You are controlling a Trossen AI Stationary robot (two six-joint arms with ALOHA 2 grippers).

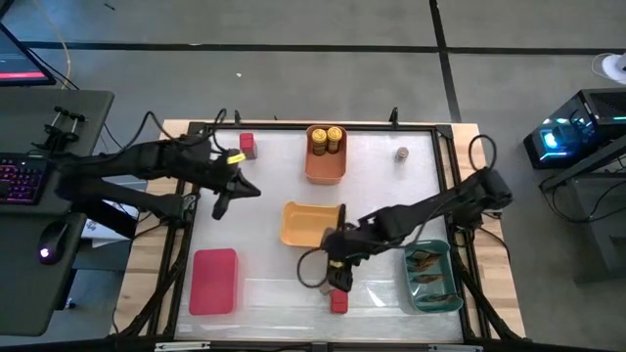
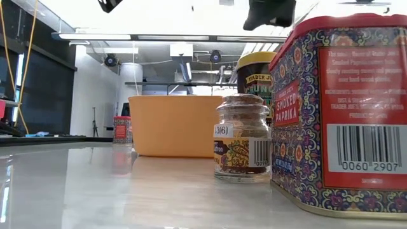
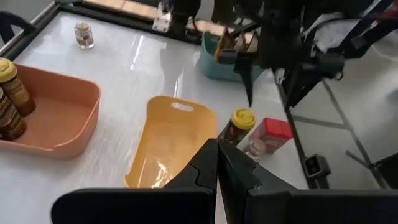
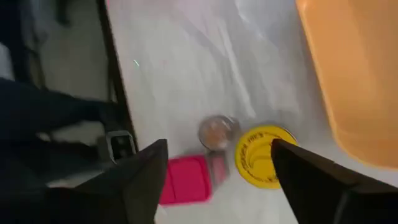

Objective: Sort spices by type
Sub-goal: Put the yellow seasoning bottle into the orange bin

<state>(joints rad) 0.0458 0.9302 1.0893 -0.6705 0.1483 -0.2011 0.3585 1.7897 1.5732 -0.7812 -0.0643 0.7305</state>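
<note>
White tabletop ringed by a dark frame fills the overhead picture, with four plastic bins spread across it: an orange bin [image 1: 325, 164] at the far edge holding two yellow-lidded jars [image 1: 328, 139], a yellow bin [image 1: 305, 224] at the centre, a red bin [image 1: 214, 282] at the near left and a teal bin [image 1: 431, 281] at the near right with brownish packets [image 1: 427, 260] inside.

Just off the yellow bin's near corner stands a tight cluster of three unsorted spices: a yellow-lidded jar [image 4: 260, 156], a short grey-brown jar [image 4: 216, 132] touching or nearly touching it, and a red tin [image 4: 185, 179] beside them. The right gripper [image 1: 337, 262] hangs directly above this cluster, its fingers spread wide and grasping nothing. In the right wrist view the yellow lid sits between the two fingertips, toward one side, the jar upright with its long axis pointing up at the camera, so a straight descent looks the likely next move.

Across the table, the left gripper [image 1: 222, 203] hovers clenched and empty near the far left, well apart from the cluster. A second red tin [image 1: 246, 146] and a lone grey-brown jar [image 1: 401, 154] wait along the far edge.
</note>
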